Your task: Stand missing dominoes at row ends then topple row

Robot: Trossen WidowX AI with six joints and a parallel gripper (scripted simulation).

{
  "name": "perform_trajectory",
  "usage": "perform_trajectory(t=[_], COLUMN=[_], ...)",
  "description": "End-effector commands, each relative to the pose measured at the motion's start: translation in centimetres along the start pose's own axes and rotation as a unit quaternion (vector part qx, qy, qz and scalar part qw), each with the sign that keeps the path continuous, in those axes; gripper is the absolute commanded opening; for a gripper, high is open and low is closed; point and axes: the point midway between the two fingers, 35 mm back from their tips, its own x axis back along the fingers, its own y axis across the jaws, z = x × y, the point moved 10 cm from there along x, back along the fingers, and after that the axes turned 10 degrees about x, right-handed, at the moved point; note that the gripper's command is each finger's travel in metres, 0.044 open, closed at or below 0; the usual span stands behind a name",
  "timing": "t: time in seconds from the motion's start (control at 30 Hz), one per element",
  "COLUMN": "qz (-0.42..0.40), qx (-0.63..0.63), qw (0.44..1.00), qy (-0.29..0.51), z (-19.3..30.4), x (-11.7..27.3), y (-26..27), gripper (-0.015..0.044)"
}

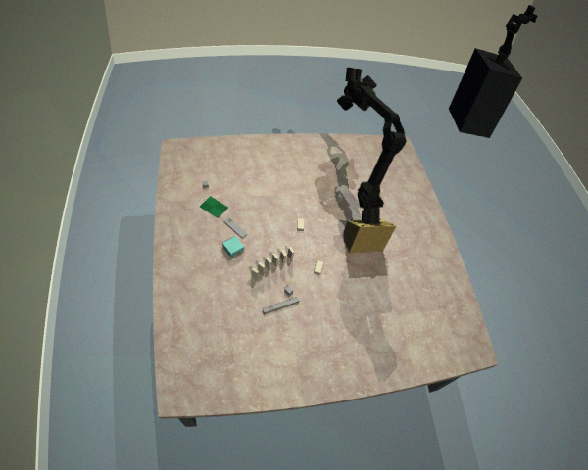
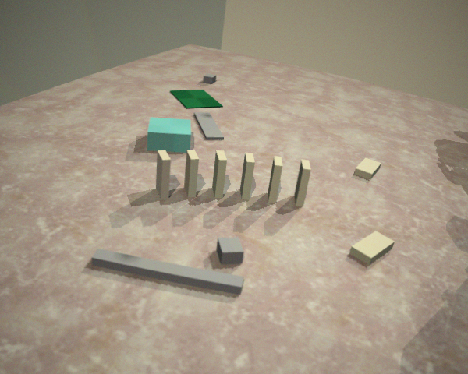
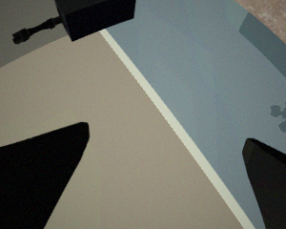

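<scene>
Several cream dominoes stand upright in an evenly spaced row, with a left end domino [image 1: 254,273] [image 2: 163,177] and a right end domino [image 1: 290,252] [image 2: 302,183]. Two more cream dominoes lie flat to the right of the row: a farther loose domino [image 1: 300,224] [image 2: 367,167] and a nearer loose domino [image 1: 318,266] [image 2: 371,246]. My gripper [image 1: 353,85] [image 3: 166,137] is open and empty, raised high and far from all dominoes. Its two dark fingers stand wide apart in the wrist view, with only wall and floor between them.
A teal block [image 1: 232,246] [image 2: 168,135] stands behind the row's left part. A grey plate [image 1: 235,227] [image 2: 208,125], a green square [image 1: 214,207] [image 2: 196,99] and a small grey block [image 1: 206,184] [image 2: 209,79] lie beyond. A grey cube [image 1: 288,290] [image 2: 229,250] and grey bar [image 1: 281,305] [image 2: 165,270] lie in front.
</scene>
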Motion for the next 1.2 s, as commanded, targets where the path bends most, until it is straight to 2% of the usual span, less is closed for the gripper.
perform_trajectory(t=[0.0,0.17,0.33,0.63,0.87,1.17], qz=[0.07,0.134,0.191,0.229,0.237,0.202], qx=[0.111,0.243,0.353,0.478,0.593,0.72], qw=[0.991,0.957,0.901,0.807,0.689,0.462], qy=[0.04,0.091,0.167,0.261,0.342,0.477], z=[1.9,3.9,5.5,6.9,6.9,4.5], x=[-0.6,-0.2,1.9,6.3,10.5,19.7], y=[-4.6,-9.9,-15.6,-21.5,-26.4,-33.0], gripper=[0.044,0.044,0.044,0.044,0.044,0.044])
